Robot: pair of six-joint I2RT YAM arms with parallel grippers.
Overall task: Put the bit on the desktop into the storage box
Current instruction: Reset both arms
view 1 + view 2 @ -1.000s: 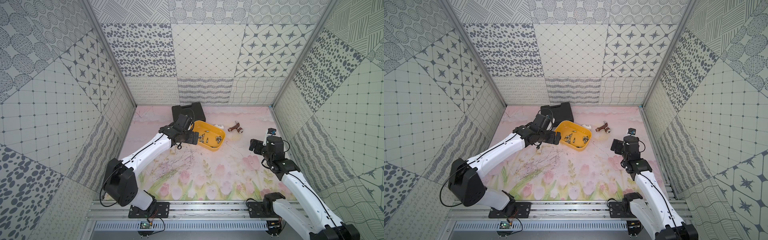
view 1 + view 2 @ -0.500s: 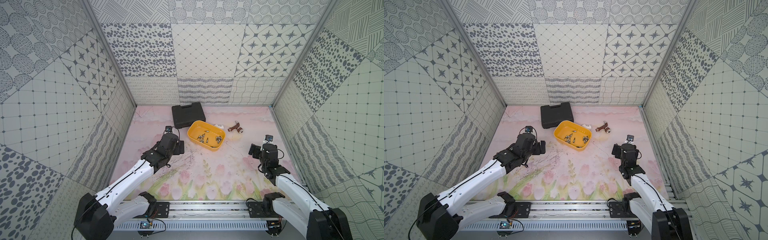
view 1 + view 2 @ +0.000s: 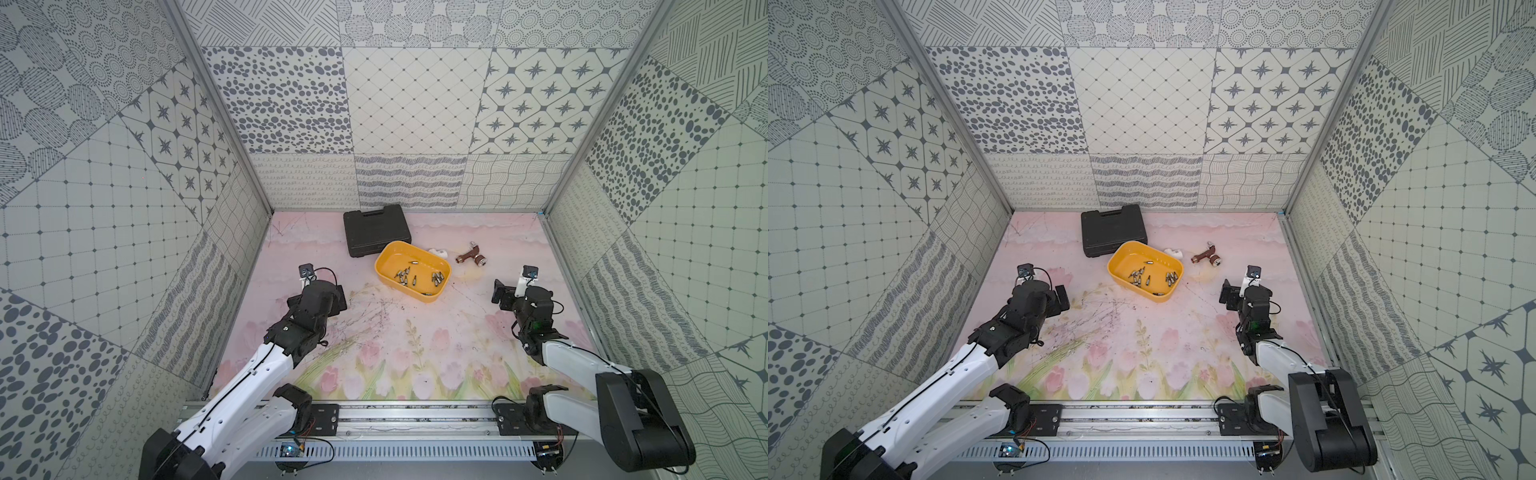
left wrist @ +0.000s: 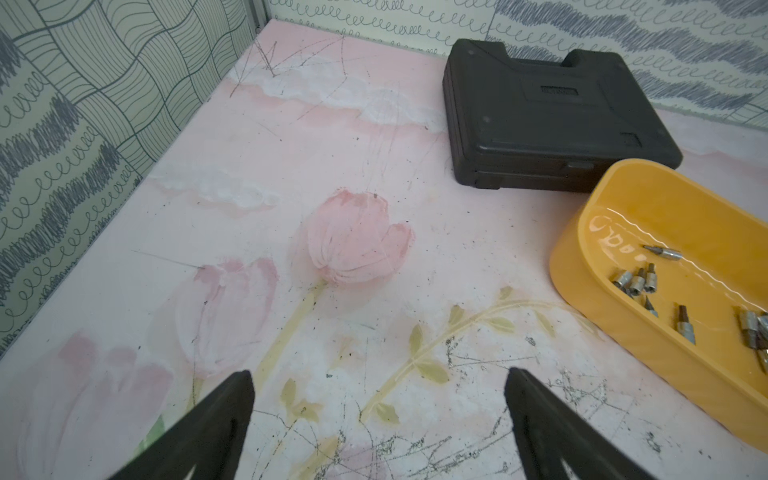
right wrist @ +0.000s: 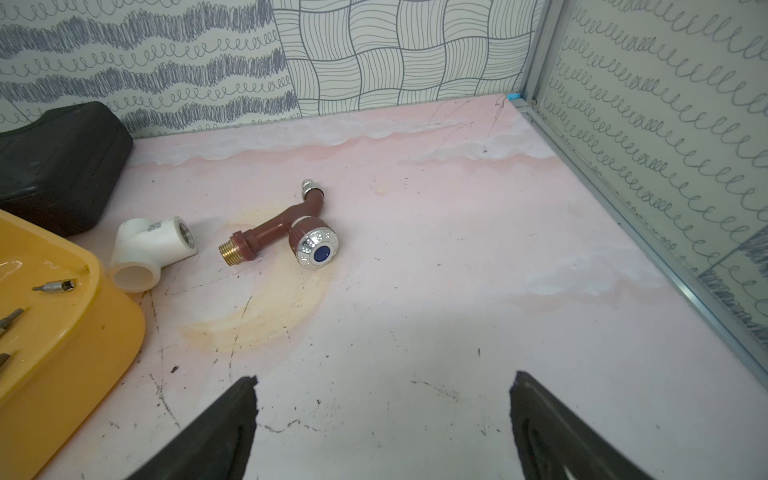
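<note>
Bits (image 3: 404, 276) lie inside the storage box (image 3: 397, 254); none shows on the table (image 3: 395, 345). Left gripper (image 4: 378, 374) and right gripper (image 5: 384, 379) gape wide, holding nothing. Job looks done, so next just rest.

We see grey-patterned tile walls (image 3: 411, 104) at nine, twelve and three o'clock, a scratched pink tulip-print desk (image 3: 415, 345), a metal rail (image 3: 415, 417) at six

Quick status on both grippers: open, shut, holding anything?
Left gripper: open, holding nothing.
Right gripper: open, holding nothing.
</note>
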